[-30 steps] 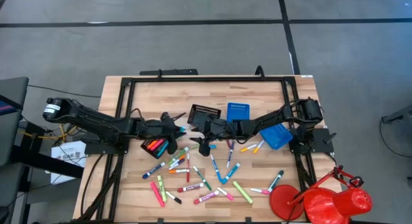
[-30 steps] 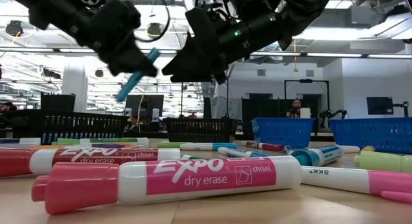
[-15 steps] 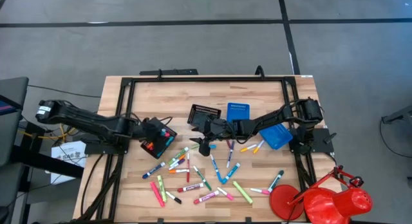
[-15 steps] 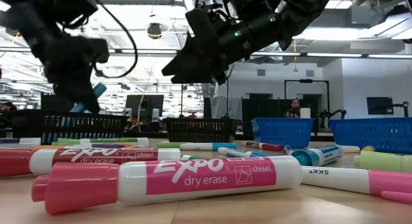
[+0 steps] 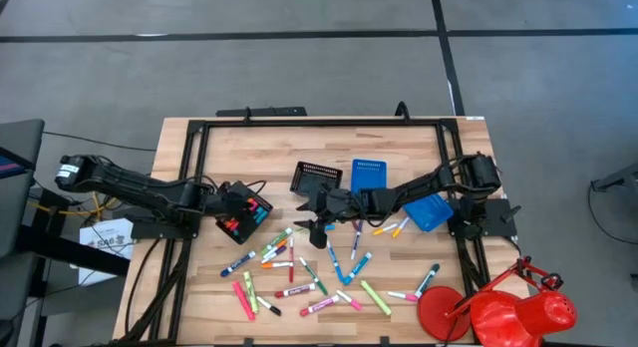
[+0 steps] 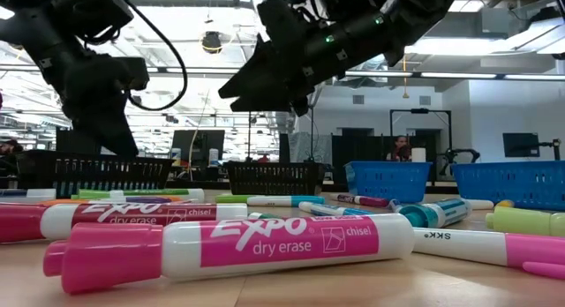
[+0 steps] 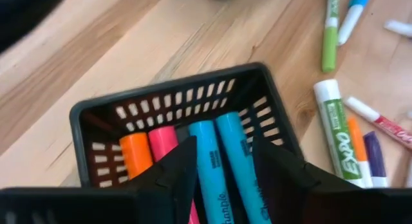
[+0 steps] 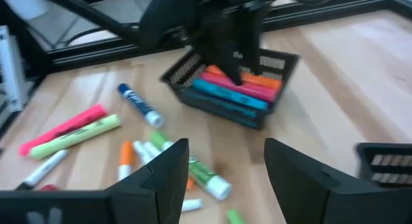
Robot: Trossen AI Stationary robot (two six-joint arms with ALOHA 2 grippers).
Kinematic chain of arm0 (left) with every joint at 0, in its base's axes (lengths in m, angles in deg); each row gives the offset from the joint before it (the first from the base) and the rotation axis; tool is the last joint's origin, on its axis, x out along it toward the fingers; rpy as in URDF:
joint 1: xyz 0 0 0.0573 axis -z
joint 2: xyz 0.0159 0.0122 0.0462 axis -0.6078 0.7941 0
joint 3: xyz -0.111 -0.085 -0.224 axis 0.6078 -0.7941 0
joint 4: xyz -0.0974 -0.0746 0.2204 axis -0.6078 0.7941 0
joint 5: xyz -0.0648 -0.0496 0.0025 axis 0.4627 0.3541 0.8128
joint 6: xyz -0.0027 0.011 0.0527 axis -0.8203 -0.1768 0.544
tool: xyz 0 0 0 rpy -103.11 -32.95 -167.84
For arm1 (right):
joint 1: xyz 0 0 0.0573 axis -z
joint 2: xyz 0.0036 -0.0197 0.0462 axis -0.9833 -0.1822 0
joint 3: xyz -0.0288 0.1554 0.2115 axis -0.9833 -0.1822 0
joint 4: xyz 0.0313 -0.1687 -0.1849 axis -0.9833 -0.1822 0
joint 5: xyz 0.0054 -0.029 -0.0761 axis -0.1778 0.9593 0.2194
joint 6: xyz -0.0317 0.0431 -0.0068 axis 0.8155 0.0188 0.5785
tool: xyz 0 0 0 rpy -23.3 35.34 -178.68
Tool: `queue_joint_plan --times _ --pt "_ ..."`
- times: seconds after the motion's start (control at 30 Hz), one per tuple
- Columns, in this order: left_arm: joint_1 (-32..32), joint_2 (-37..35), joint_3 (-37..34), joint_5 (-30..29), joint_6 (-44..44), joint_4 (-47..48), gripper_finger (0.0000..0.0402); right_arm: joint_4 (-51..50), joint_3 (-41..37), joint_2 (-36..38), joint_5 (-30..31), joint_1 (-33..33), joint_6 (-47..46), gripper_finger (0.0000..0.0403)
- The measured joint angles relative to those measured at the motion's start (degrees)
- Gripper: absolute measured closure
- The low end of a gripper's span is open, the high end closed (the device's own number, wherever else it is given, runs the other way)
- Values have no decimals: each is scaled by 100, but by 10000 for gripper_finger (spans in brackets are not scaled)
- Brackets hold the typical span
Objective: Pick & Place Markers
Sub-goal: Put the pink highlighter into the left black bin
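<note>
Many markers [image 5: 309, 272] in pink, green, blue, orange and white lie scattered flat on the wooden table's near half; in the low view a pink one [image 6: 229, 245] lies closest. A black mesh tray [image 7: 96, 114] at the left holds an orange, a pink and two blue markers [image 7: 222, 159]. My left gripper [image 7: 222, 169] hangs open just above this tray [image 5: 251, 215], pointing down into it, holding nothing. My right gripper [image 5: 317, 225] stands open above the scattered markers near the table's middle, its fingers [image 8: 164, 176] slanting toward the left with nothing between them.
A second black mesh tray [image 5: 317, 173] and a blue one [image 5: 368, 172] stand at the far middle; another blue tray [image 5: 431, 209] sits under the right arm. A red lamp [image 5: 498, 309] stands at the near right corner. A black frame [image 5: 319, 123] runs around the table.
My left gripper has carried a blue marker toward the table's left edge and down to the black tray, tipping its fingers downward. It has opened and let go; the marker now lies in the tray among the others.
</note>
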Motion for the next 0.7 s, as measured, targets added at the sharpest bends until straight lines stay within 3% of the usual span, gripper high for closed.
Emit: queue_joint_plan --times 0.17,0.4,0.53,0.7 --pt "30 -285 239 277 431 -50 260 -2 0 2 -88 -184 -8 219" --pt "478 -526 310 1678 1819 -181 283 -123 0 2 -87 -291 -5 223" --pt "1079 -381 140 2455 1633 -366 293 -232 0 2 -81 -277 -2 221" --pt "2059 25 -147 2538 1115 -1140 295 -459 2 2 -74 -278 1 224"
